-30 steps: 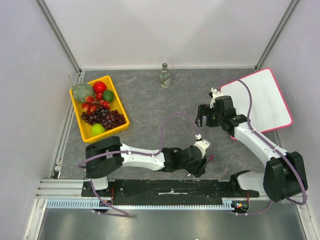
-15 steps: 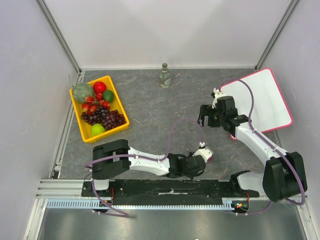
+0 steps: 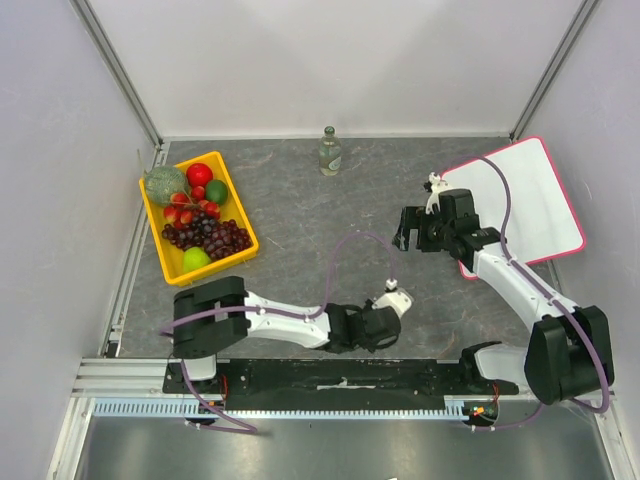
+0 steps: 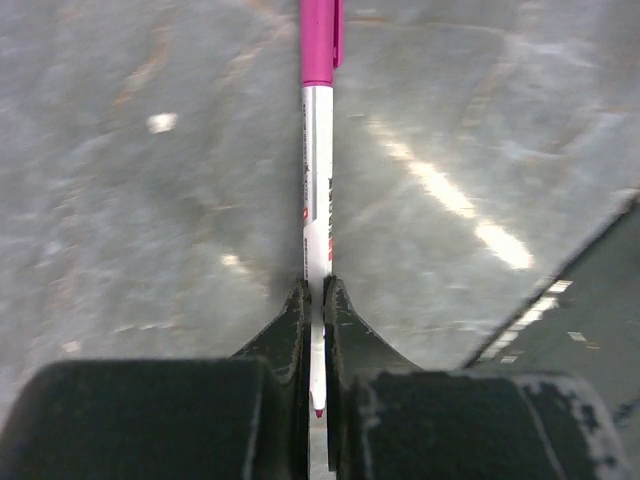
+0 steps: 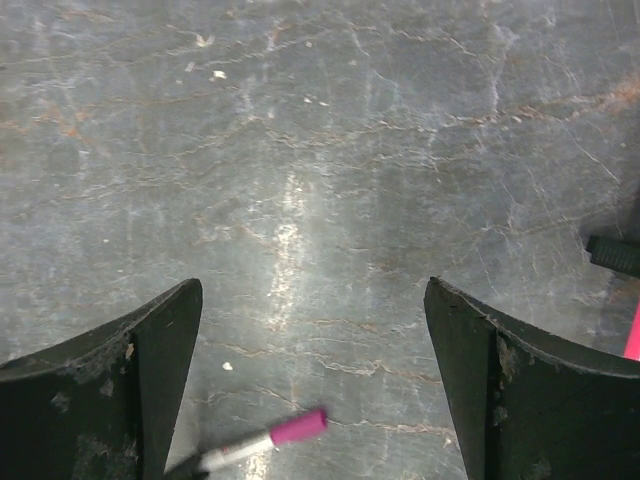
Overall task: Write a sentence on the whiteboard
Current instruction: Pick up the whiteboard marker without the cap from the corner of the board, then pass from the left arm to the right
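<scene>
My left gripper is shut on a marker with a white barrel and a pink cap, low over the grey table. The capped end points away from the wrist. In the top view this gripper sits near the table's front edge. The right gripper hovers open farther back, beside the whiteboard, a white board with a pink rim at the right. In the right wrist view the jaws stand wide apart with nothing between them, and the marker shows below. The sentence is not in view.
A yellow tray full of fruit stands at the back left. A small glass bottle stands at the back middle. The whiteboard's pink rim and a black clip show at the right edge of the right wrist view.
The left gripper has shut on the marker and drawn back to the left along the front edge. The right arm has barely moved.
</scene>
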